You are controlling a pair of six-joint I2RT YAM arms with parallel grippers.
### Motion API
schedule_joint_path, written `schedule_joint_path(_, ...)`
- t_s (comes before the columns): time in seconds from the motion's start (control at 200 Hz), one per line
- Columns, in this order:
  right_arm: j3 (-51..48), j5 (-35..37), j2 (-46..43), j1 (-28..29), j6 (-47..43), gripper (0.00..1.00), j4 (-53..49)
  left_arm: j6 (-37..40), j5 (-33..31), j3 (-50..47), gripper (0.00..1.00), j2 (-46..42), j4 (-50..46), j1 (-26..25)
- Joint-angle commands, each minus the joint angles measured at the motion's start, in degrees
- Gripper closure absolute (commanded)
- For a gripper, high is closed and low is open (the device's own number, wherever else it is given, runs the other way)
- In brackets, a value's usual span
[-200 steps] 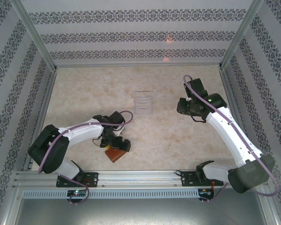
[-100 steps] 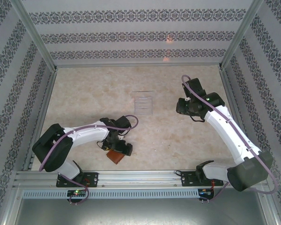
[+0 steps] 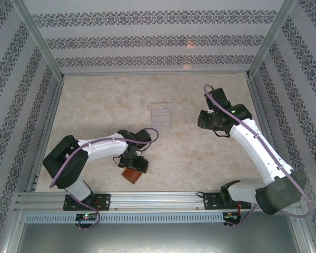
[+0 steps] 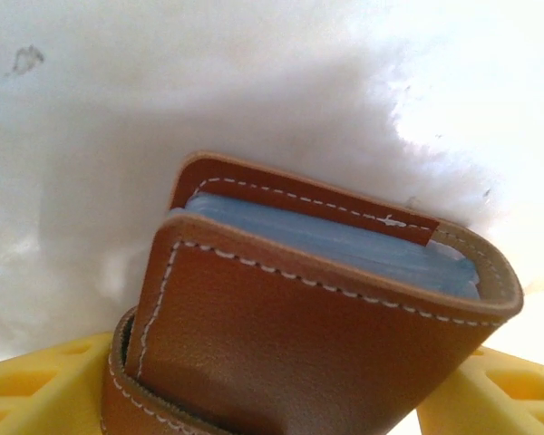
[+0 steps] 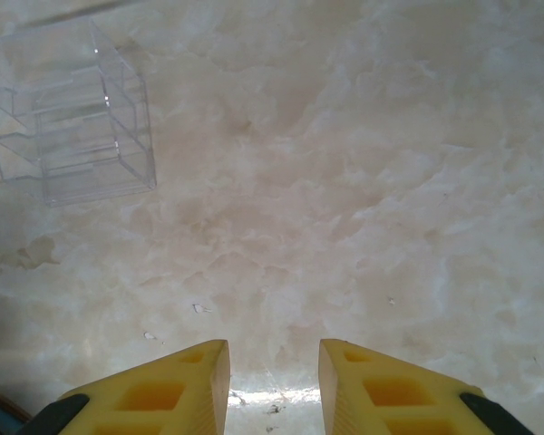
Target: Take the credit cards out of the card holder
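1. Leather, reddish-brown with white stitching – the card holder (image 4: 317,326) lies folded, and the left wrist view shows grey-blue inner pockets (image 4: 344,243) between its two covers.
2. From above, the card holder (image 3: 129,175) sits on the pale marbled counter (image 3: 95,105) near the front edge, left of centre and close to the left arm's base.
3. The left pincer (image 3: 135,165) is down over it. Its yellow fingers (image 4: 36,381) stand wide apart on either side of the leather, but I cannot tell whether they press on it or only flank it.
4. A stitched strap (image 4: 118,385) of the same leather curls by the near finger.
5. The right pincer (image 5: 272,362) hangs over bare counter on the right side – its yellow tips are a little apart, with nothing between them.
6. A clear plastic box (image 5: 72,127) stands on the counter mid-table, well apart from the card holder.
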Motion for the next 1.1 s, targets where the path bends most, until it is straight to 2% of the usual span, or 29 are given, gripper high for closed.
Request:
schedule_joint_path(0.0,-1.37,-0.24,-0.26,0.41,-0.29,0.68,1.43,-4.65,-1.22,1.74,0.24,2.81,1.94,-0.86)
schedule_joint_path(0.42,-2.86,-3.20,1.16,0.71,-1.68,0.68,4.05,-13.62,-1.60,9.81,0.24,10.32,6.74,-0.86)
schedule_joint_path(0.56,-2.91,-3.61,1.34,0.96,-1.73,0.68,4.07,-14.08,-0.93,11.02,0.17,11.03,7.33,-0.82)
schedule_joint_path(0.674,-2.61,-3.79,1.43,1.76,-1.38,0.68,3.71,-13.73,-0.74,10.89,0.09,9.24,7.24,-0.52)
schedule_joint_path(0.864,-2.43,-3.82,1.97,5.45,0.88,0.68,3.81,-12.62,-0.22,8.47,0.03,3.86,6.88,0.45)
schedule_joint_path(0.979,-2.33,-4.03,3.24,8.08,2.84,0.67,4.13,-11.99,-0.13,5.07,0.03,-0.18,7.15,1.69)
schedule_joint_path(1.099,-2.20,-4.34,4.66,11.01,4.75,0.68,4.45,-10.29,0.62,0.99,0.06,-3.85,7.85,4.19)
